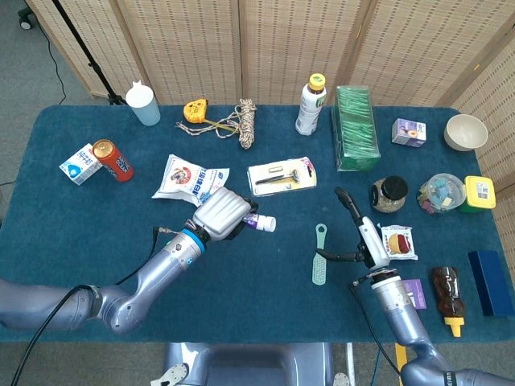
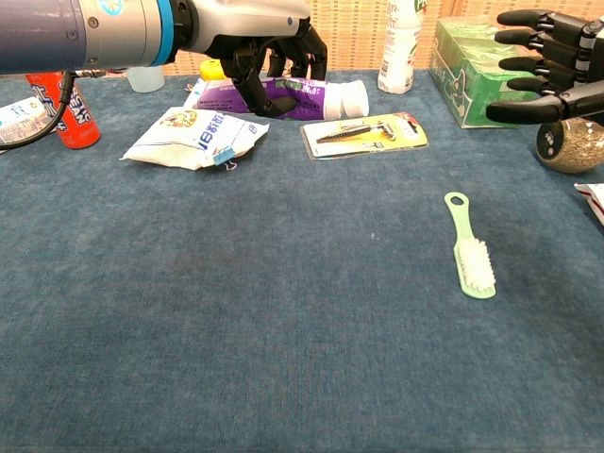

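The left hand (image 1: 219, 214) has its fingers (image 2: 283, 68) curled around a purple tube (image 2: 283, 95), held lifted above the tabletop (image 1: 241, 281). The tube's long axis runs roughly level, its white cap (image 1: 266, 223) pointing out of the fist toward the green brush (image 1: 319, 256).

Taking that brush as the landmark: it lies flat on the tabletop, between the two hands, long axis running away from the robot, the handle loop at the far end and the bristles (image 2: 477, 261) at the near end. The tube's cap sits to the brush's left and slightly beyond it, apart from it.

The right hand (image 1: 366, 240) holds nothing; its fingers (image 2: 528, 40) are stretched out and spread, raised off the tabletop just to the right of the brush, not touching it. Of the two hands, the right one looks nearer to the brush.

Further out from the brush: a packaged razor (image 1: 281, 175) lies beyond it to the left, a white pouch (image 1: 190, 179) further left still, a snack packet (image 1: 397, 243) to its right, and a dark jar (image 1: 389, 194) beyond it on the right.
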